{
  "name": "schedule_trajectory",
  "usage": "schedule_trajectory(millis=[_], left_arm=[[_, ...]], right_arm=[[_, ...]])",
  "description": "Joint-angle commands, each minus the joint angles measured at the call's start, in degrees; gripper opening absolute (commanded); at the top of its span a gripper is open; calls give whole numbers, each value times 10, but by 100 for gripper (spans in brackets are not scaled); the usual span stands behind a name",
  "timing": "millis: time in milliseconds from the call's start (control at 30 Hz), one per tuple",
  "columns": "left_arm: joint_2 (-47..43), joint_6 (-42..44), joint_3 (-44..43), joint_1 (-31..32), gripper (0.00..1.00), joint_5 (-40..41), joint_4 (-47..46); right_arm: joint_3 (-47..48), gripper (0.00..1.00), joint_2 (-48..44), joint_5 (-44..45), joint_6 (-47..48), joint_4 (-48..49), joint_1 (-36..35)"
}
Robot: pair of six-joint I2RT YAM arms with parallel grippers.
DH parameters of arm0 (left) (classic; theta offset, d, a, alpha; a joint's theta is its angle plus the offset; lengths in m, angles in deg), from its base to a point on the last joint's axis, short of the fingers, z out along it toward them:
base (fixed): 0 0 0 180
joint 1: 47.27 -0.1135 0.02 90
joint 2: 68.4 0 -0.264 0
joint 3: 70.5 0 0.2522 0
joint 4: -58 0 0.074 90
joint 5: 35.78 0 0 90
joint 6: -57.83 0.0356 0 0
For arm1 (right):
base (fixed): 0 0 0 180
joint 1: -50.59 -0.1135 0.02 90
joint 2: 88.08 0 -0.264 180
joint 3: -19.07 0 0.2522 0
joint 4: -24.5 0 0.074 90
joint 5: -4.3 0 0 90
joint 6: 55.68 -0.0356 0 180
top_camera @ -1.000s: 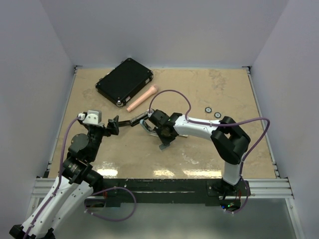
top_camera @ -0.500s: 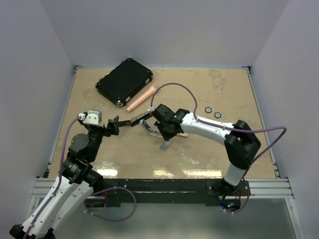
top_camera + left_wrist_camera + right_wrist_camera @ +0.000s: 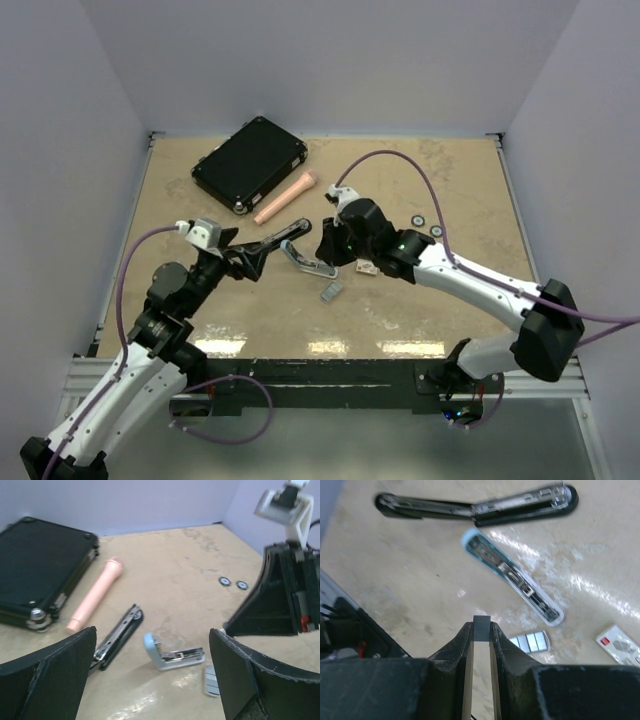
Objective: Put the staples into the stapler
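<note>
A light blue stapler [image 3: 305, 262] lies open on the table, also seen in the left wrist view [image 3: 172, 657] and the right wrist view [image 3: 515, 577]. A black stapler [image 3: 280, 238] lies opened flat beside it. A flat grey ribbed block of staples [image 3: 331, 291] lies just right of the blue stapler [image 3: 211, 680] [image 3: 529, 641]. My right gripper [image 3: 325, 248] hovers above them, shut on a small dark grey strip held at its tips [image 3: 481, 627]. My left gripper [image 3: 255, 262] is open and empty, left of the staplers [image 3: 152, 632].
A small white box [image 3: 365, 267] with a red label lies under the right arm. A pink cylinder [image 3: 284, 198] and a black case [image 3: 250, 163] lie at the back left. Two black rings [image 3: 418, 221] lie at the right.
My right gripper has lifted up and back from the table by the blue stapler, with the grey strip held. My left gripper has moved right toward the staplers.
</note>
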Motion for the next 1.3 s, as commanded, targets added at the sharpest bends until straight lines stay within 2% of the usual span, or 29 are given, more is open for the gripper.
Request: schedule_trajectory(millis=[0,133,233,367,500,667,800,933,1133,1267], left_arm=[[42,-89,16,4,98,-124,-124],[81,-146,1,4,98,-165,-163],[120,-185,-42,4,99,-183,-149],[171,-239,-117,4,100,-188,-85],[233,-290,-187,3,100,-218,-32],[267,-395,-191,-7,100,-274,-94],[287,-470,-171,-18,100,-339,-169],[309,-489,-178,-21,100,-371,-200],[334,-564,-168,-21,99,-422,-317],[338,-567,-174,-21,98,-421,-326]], right_arm=[[-40,16,-68,-53,4,156,5],[-98,16,-116,-87,88,254,4],[-129,17,-150,-111,158,310,5],[-133,19,-172,-133,263,323,5],[-103,20,-166,-153,364,288,4],[-84,22,-159,-172,396,285,4],[-124,22,-189,-195,421,354,5],[-141,22,-214,-197,442,405,5],[-137,23,-223,-210,447,426,4],[-146,24,-227,-215,449,455,5]])
